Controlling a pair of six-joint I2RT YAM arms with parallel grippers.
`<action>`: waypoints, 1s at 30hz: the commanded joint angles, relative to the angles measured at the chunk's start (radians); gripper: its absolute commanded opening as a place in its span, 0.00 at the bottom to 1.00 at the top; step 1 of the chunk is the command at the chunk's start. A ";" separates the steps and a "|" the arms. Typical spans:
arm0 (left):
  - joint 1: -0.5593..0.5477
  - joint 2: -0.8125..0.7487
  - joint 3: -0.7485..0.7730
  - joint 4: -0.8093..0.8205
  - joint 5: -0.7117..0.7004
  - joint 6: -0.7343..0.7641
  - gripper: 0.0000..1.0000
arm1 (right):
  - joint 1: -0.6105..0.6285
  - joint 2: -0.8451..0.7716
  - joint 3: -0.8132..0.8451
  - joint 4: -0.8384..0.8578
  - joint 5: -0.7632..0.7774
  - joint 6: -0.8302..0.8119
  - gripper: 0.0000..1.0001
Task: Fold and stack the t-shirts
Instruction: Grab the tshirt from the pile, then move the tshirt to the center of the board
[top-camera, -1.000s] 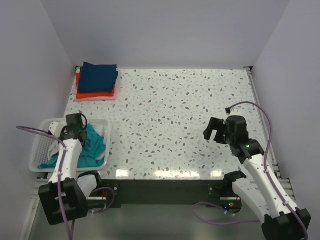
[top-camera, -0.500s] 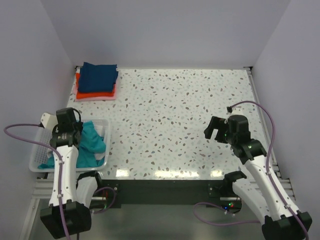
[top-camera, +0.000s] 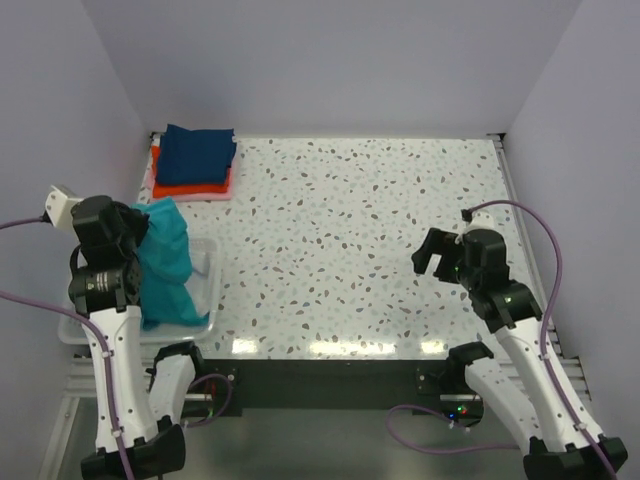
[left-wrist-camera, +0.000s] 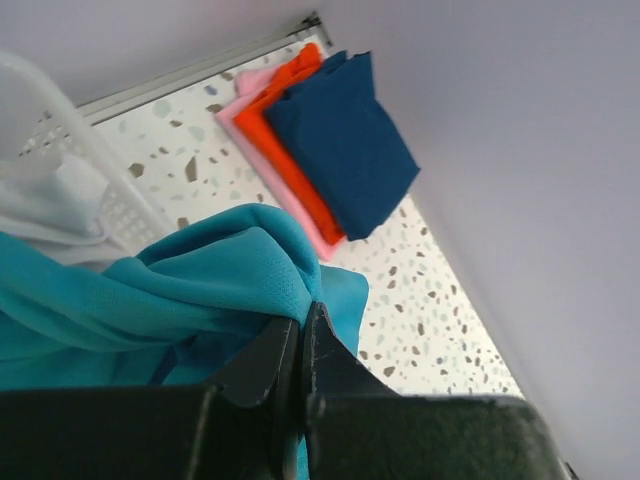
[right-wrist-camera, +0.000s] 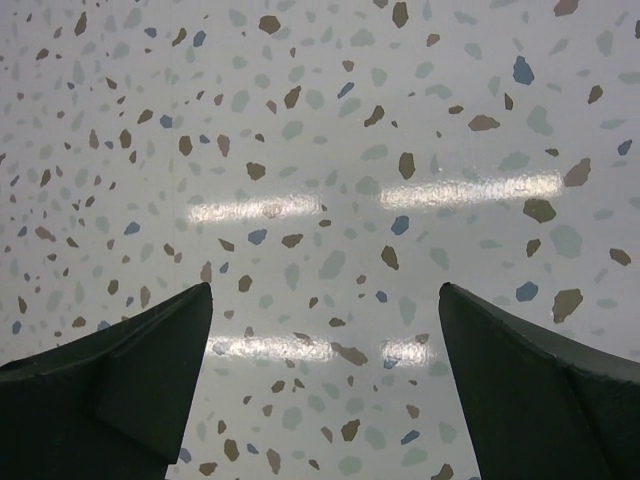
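The teal t-shirt (top-camera: 163, 262) hung bunched above the white slatted basket (top-camera: 209, 288), its lower end draping into it. Its top was pinched by the left tool (left-wrist-camera: 301, 330), jaws clamped together on the cloth. Beyond the basket, in the far corner of the table (top-camera: 350, 220), lay a folded stack: a navy t-shirt (top-camera: 197, 155) on an orange-red t-shirt (left-wrist-camera: 283, 148) on a pink t-shirt (left-wrist-camera: 243, 88). Well right of the basket, the right tool (right-wrist-camera: 325, 300) hovered over the table, jaws wide apart.
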 joint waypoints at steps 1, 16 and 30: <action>0.004 -0.006 0.105 0.061 0.095 0.070 0.00 | -0.002 -0.018 0.047 -0.001 0.038 -0.019 0.99; 0.006 0.142 0.422 0.295 0.494 0.106 0.00 | -0.001 -0.059 0.040 0.019 0.113 -0.011 0.99; -0.275 0.314 0.514 0.448 0.525 0.096 0.00 | -0.001 -0.127 0.031 0.045 0.190 -0.001 0.99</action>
